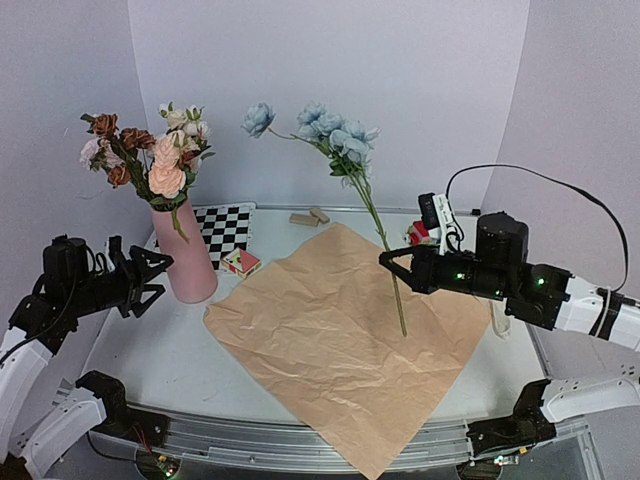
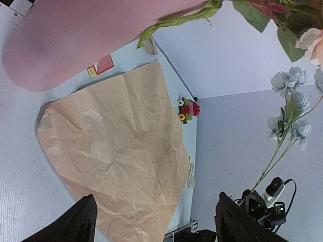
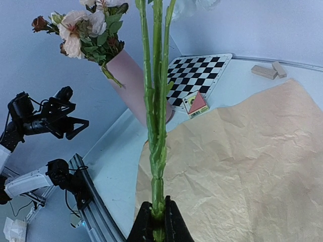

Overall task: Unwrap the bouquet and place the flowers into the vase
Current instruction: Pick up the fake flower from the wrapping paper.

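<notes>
Now the right gripper [image 1: 385, 262] is clamped low on the blue flowers [image 1: 330, 130], stems nearly upright above the flattened paper [image 1: 340, 350]. The vase [image 1: 190, 265] stands on the worktop [image 1: 160, 360] well off to its left, just beside the left gripper [image 1: 160, 278], jaws apart and empty.

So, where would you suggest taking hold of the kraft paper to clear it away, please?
Probably the near corner of the kraft paper, which seems to jut past the front edge of the table, so a finger could slip beneath it. Come from the front with the open left gripper; elsewhere the sheet lies flat.
</notes>
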Robot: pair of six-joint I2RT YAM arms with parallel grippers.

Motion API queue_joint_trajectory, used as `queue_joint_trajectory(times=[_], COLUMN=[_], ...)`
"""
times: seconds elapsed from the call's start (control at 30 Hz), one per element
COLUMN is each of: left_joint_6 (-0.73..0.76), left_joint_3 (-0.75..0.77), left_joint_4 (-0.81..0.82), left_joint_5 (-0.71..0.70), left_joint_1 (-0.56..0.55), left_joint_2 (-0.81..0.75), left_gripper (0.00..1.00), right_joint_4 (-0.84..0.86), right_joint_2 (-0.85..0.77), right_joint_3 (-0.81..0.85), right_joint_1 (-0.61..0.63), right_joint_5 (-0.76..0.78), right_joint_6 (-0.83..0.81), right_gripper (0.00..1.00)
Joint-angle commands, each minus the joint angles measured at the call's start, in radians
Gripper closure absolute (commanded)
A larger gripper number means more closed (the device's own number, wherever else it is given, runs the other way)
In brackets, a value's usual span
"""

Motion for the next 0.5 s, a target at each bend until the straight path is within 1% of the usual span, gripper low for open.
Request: queue_joint_trajectory(times=[0.0,0.23,0.27,0.33,0.37,0.43,0.47], left_joint_6=[-0.025,-0.023,-0.026,-0.041,-0.057,-0.086,-0.083], left_joint_3=[0.076,0.125,0.131,0.133,0.125,0.118,0.142], left_joint_4=[0.08,0.121,0.131,0.176,0.221,0.32,0.359], left_joint_5=[0.01,0.008,-0.002,-0.053,-0.113,-0.268,-0.397], left_joint_1=[-0.002,-0.015,-0.029,-0.098,-0.187,-0.413,-0.553], left_joint_2=[0.012,0.086,0.102,0.133,0.159,0.233,0.282], left_gripper=[0.2,0.2,0.21,0.21,0.2,0.19,0.19], right_joint_4=[0.113,0.15,0.151,0.153,0.154,0.155,0.156], right_joint_2=[-0.035,-0.034,-0.033,-0.031,-0.031,-0.031,-0.032], right_joint_3=[-0.02,-0.045,-0.046,-0.046,-0.046,-0.045,-0.044], right_joint_1=[-0.001,-0.001,0.0,0.0,0.0,0.0,0.0], right_joint_5=[-0.041,-0.038,-0.036,-0.036,-0.036,-0.032,-0.029], right_joint_6=[0.049,0.079,0.08,0.08,0.08,0.08,0.078], right_gripper=[1.0,1.0,1.0,1.0,1.0,1.0,1.0])
